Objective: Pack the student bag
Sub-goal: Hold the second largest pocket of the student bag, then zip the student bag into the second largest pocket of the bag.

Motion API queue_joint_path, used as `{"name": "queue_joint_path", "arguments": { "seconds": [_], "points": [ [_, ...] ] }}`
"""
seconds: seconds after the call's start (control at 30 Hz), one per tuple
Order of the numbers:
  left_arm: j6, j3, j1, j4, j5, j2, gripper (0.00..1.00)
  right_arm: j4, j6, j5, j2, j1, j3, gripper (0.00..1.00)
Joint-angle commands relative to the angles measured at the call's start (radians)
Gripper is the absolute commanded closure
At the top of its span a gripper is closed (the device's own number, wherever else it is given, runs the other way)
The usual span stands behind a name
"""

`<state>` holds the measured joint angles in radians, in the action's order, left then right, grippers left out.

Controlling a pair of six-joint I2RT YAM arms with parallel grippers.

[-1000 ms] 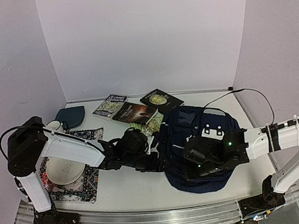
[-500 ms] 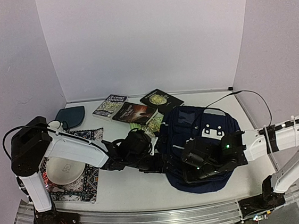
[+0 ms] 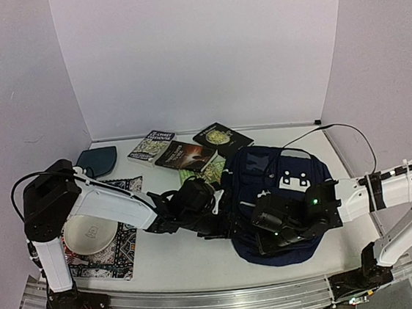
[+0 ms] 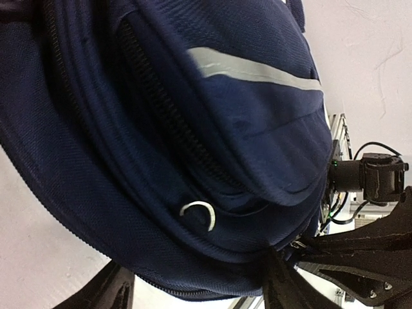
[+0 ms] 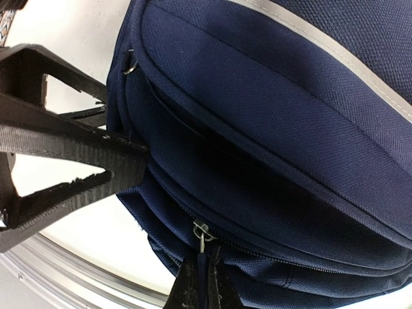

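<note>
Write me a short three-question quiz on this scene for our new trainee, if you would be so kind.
1. True or false: the right gripper is shut on a zipper pull of the student bag.
2. What sits on the patterned mat? A) white bowl B) book C) wallet
3. Which gripper has its jaws wide apart?
Key: 1 true; 2 A; 3 the left gripper.

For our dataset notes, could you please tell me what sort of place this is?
Probably a robotics lab test cell: bare white walls box in the table, an aluminium rail runs along its near edge, and the student bag and books look like staged props.
</note>
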<state>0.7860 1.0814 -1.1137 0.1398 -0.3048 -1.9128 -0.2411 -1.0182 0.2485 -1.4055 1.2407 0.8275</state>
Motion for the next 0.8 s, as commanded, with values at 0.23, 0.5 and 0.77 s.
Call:
{"name": "queue_joint_path", "arguments": {
  "seconds": [0.23,0.5,0.77],
  "points": [
    [-0.017,0.068,-0.001,0.033,-0.041,-0.023,0.96,-0.065,0.069,0.043,0.053,0.008,0.043,1.00],
    [-0.136,0.086,0.102,-0.092,0.021,0.043,1.00,-0.233,0.062,0.074,0.181,0.008,0.031,1.00],
    [-0.337,0.218,0.258,-0.345,0.135,0.071,1.00,-0.367,0.064,0.098,0.275,0.008,0.042,1.00]
  ]
}}
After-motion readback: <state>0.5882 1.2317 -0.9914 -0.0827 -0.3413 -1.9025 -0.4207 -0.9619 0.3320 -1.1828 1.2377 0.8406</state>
